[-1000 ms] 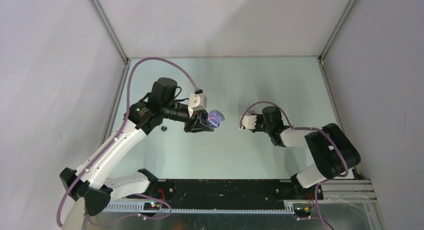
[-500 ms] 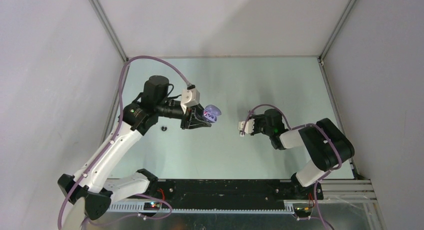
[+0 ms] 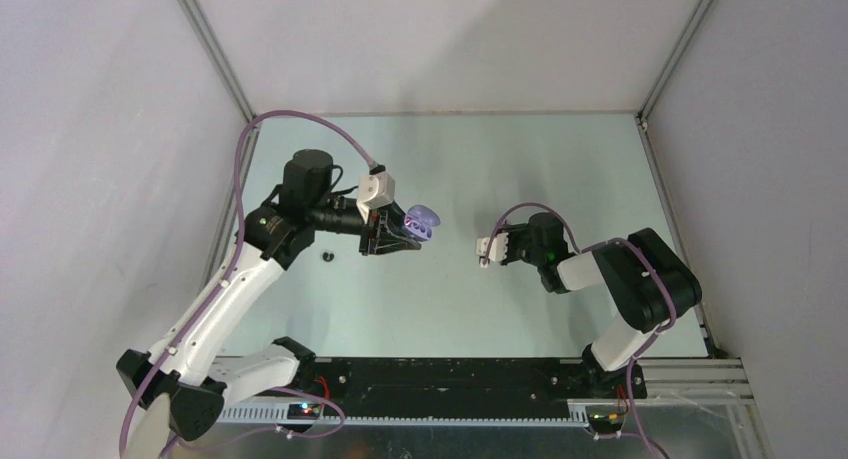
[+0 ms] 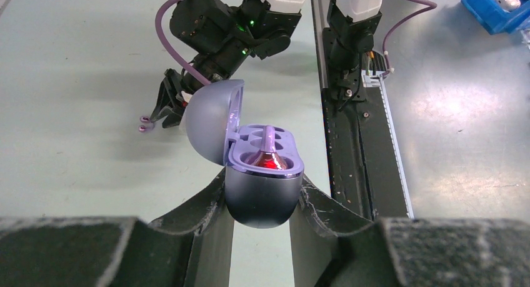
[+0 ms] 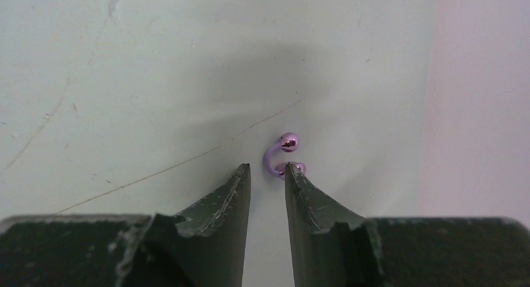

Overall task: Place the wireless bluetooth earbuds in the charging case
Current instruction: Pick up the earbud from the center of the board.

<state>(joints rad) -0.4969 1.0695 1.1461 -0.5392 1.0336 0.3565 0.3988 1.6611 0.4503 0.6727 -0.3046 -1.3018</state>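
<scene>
1 left gripper (image 4: 262, 192): clamped on open charging case (image 4: 250, 143). 1 right gripper (image 5: 267, 171): slightly parted, empty; we find purple earbud (image 5: 286, 142) at 1 o'clock, unresolved overhead.

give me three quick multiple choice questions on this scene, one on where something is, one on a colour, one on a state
1. Where is the charging case?
A) resting by the right arm's base
B) clamped in the left gripper
C) on the black rail

2. What colour is the earbud lying on the table just ahead of the right gripper?
A) black
B) white
C) pale purple

3. How is the case's lid?
A) swung open
B) snapped shut
C) taken off altogether

Answers:
1 B, the left wrist view shows its lower shell squeezed from both sides.
2 C, the right wrist view shows it shiny pale purple.
3 A, the lid stands back on its hinge with the wells exposed.
</scene>
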